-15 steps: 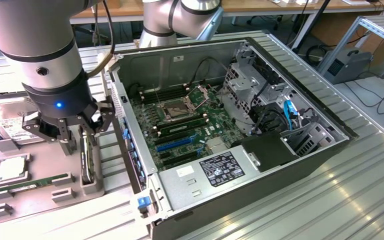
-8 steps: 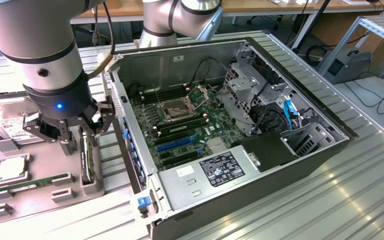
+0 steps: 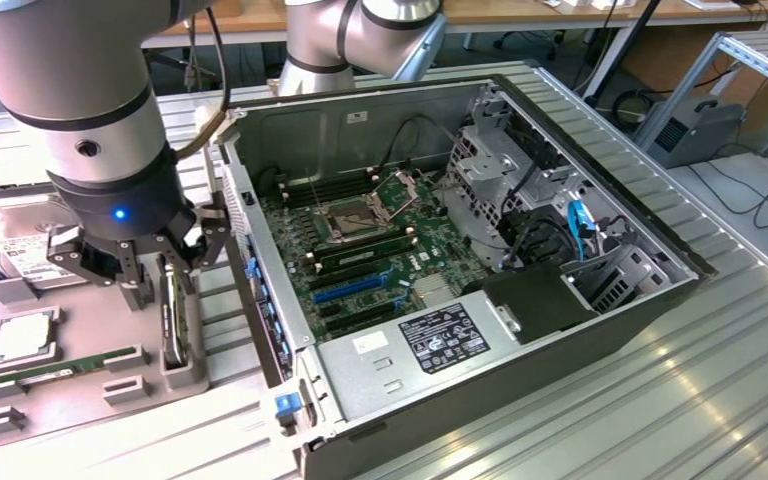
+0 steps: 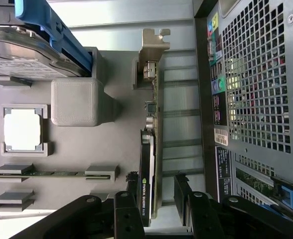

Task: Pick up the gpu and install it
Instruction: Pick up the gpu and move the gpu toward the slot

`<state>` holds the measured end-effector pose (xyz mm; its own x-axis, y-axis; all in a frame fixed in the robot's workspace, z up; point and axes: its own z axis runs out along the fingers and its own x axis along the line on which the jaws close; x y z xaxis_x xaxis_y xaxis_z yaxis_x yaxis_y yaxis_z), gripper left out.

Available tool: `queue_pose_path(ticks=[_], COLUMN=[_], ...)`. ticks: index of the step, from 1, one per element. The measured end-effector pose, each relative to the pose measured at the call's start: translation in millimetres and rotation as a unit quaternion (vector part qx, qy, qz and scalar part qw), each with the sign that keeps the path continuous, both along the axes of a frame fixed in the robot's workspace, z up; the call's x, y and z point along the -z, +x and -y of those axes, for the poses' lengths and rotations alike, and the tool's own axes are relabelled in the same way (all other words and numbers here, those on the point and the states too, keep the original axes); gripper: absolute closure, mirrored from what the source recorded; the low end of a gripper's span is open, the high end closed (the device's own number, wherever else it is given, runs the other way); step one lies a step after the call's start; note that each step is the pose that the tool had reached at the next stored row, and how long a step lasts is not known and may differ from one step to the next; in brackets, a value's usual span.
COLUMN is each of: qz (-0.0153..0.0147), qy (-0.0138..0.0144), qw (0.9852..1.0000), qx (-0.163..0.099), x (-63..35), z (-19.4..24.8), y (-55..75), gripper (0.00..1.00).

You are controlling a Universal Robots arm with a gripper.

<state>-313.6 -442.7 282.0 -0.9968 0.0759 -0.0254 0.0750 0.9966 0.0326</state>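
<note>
The gripper [image 3: 155,285] hangs low in the lower left of the exterior view, over the grey tray [image 3: 77,310] that lies on the bench [image 3: 704,380] beside the open computer case [image 3: 357,125]. Its fingers [image 4: 182,185] stand apart, one on either side of the gpu [image 3: 171,322] - around it, not clamped on it.

The gpu stands on its long edge in a slot of the tray, along the tray's side nearest the case. In the wrist view the black card [image 4: 147,164] runs between the fingers, with a clear gap to one finger and its pale metal bracket [image 4: 154,42] at the far end.

On the same tray, further toward the exterior view's left, lie a silver hard drive [image 3: 11,235], a processor chip [image 3: 21,340] and a green memory stick [image 3: 57,368] - each in its own holder.
</note>
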Motion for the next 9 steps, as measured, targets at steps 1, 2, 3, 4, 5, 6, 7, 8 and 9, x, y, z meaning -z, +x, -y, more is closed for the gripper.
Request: queue_pose_path(ticks=[1,2,3,4,5,6,7,8,9], qz=[0.0000,0.0000,0.0000,0.0000,0.0000,0.0000,0.0000,0.0000,0.0000], qy=[0.0000,-0.0001,-0.0002,-0.0002,-0.0003,-0.0003,-0.0004,-0.0004,-0.0004], qw=[1.0000,1.0000,1.0000,1.0000,1.0000,1.0000,1.0000,1.0000,1.0000], qx=[0.000,0.000,0.000,0.000,0.000,0.000,0.000,0.000,0.000], x=[0.3,0.6,1.0,1.2,1.6,1.9,2.3,2.6,3.0], z=[0.0,-0.1,-0.1,-0.1,-0.1,-0.1,-0.1,-0.1,-0.2], y=[0.0,0.0,0.0,0.0,0.0,0.0,0.0,0.0,0.0], gripper=[0.58,0.58,0.58,0.58,0.58,0.58,0.58,0.58,0.58])
